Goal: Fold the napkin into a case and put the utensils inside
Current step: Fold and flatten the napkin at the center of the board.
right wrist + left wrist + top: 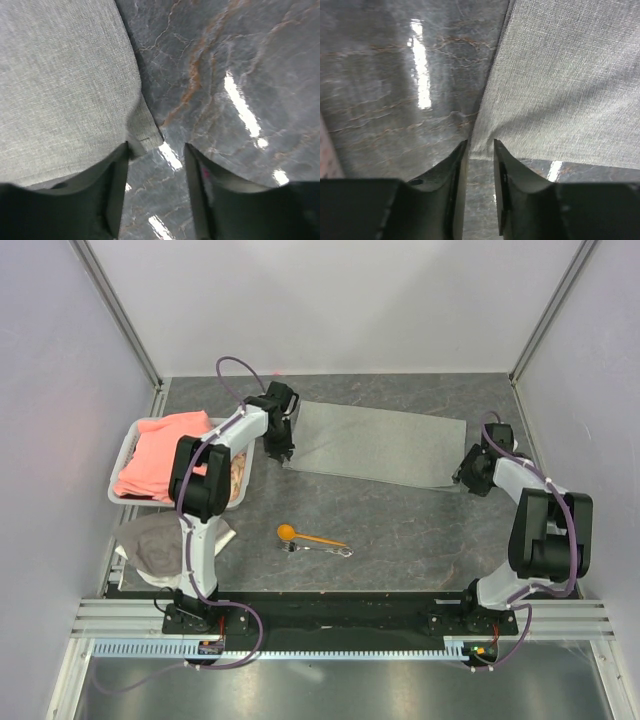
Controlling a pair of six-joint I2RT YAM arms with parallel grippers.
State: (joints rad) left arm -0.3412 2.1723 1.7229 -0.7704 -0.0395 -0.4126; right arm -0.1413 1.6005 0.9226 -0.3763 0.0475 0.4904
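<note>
Left end effector [480, 145]: low over the surface [420, 530] at the 9 o'clock end of the napkin [375, 445]. Its jaws are seen slightly apart, with the near cloth corner lying at the gap, apparently not pinched. Napkin: laid flat at 12 o'clock on the surface as a wide oblong band, apparently one fold in. The long axis is set from 9 to 3 o'clock, with the 3 o'clock end tipped a little nearer the arm bases. Spoon [310, 537] and fork [325, 550]: left side by side at 6 o'clock from the cloth and well apart from it, with the spoon bowl pointed to 9 o'clock. Right end effector [156, 147]: placed at the 3 o'clock end, jaws clearly apart, cloth corner beside one finger, nothing held. Step judged in hand: folding, between creases. The case is not yet formed. Both near corners would need to be re-gripped together and carried toward 12 o'clock to narrow the band evenly.
</note>
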